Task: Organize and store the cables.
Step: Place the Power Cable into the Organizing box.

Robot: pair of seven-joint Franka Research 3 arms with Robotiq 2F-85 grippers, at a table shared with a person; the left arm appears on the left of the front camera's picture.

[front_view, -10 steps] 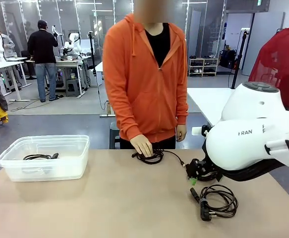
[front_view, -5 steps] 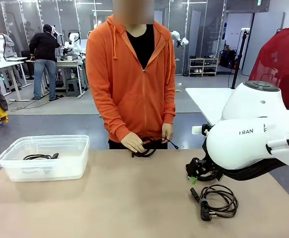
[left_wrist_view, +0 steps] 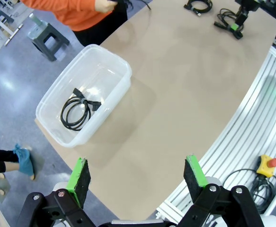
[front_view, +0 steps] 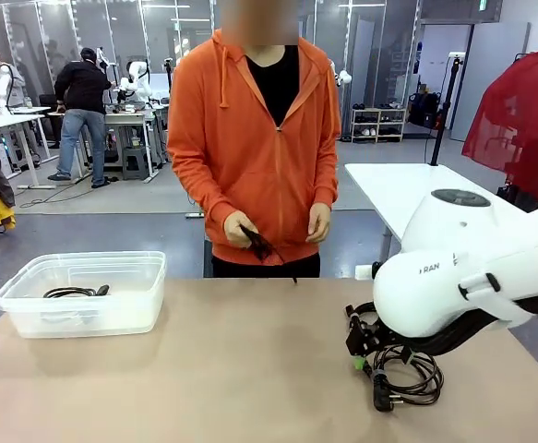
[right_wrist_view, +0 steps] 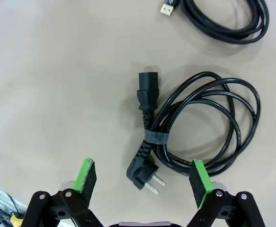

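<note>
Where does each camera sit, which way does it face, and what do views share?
Front view: between the arms, facing across the table at the person holding a cable; right arm shows.
Left wrist view: high up, looking down on the bin holding a coiled cable; open left gripper at bottom.
Right wrist view: low over the table, looking down on the power cord; open right gripper at bottom.
Shared: bin in front and left wrist; power cord in front and right wrist.

Tan tabletop (front_view: 213, 369). Clear plastic bin (front_view: 112, 318) at left end, toward far edge. Banded power cable coil (right_wrist_view: 155, 137) flat at right end; second black coil (right_wrist_view: 232, 37) near it, not touching.
</note>
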